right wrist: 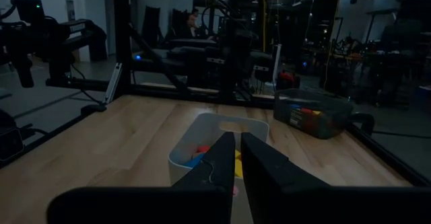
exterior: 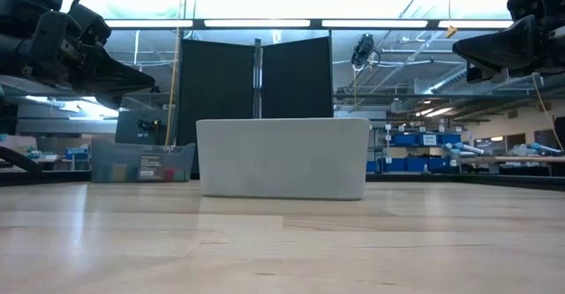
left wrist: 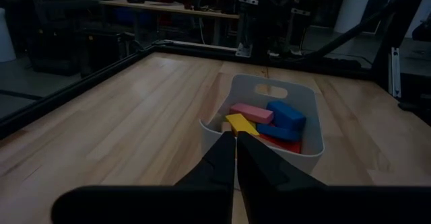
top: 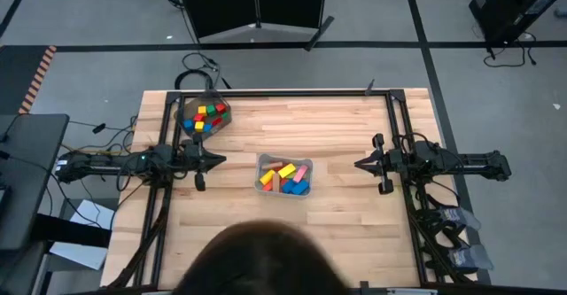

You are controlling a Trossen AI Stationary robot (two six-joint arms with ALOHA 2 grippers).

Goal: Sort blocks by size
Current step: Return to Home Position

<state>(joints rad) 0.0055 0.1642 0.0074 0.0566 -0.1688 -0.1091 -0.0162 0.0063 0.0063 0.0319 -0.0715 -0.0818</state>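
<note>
While both arms hang level over the table point(top: 354, 233), I see a person's dark hair point(top: 266, 260) filling the bottom centre of my overhead frame. Just above it, mid-frame, the pale tray point(top: 259, 173) holds the longer blocks point(top: 285, 176): yellow, pink, blue and red. The left gripper point(top: 217, 160) sits left of the tray and the right gripper point(top: 359, 164) right of it, each with fingers pressed together on nothing. Farther up, at upper left, the dark bowl point(top: 229, 116) holds the small cubes point(top: 204, 118).
</note>
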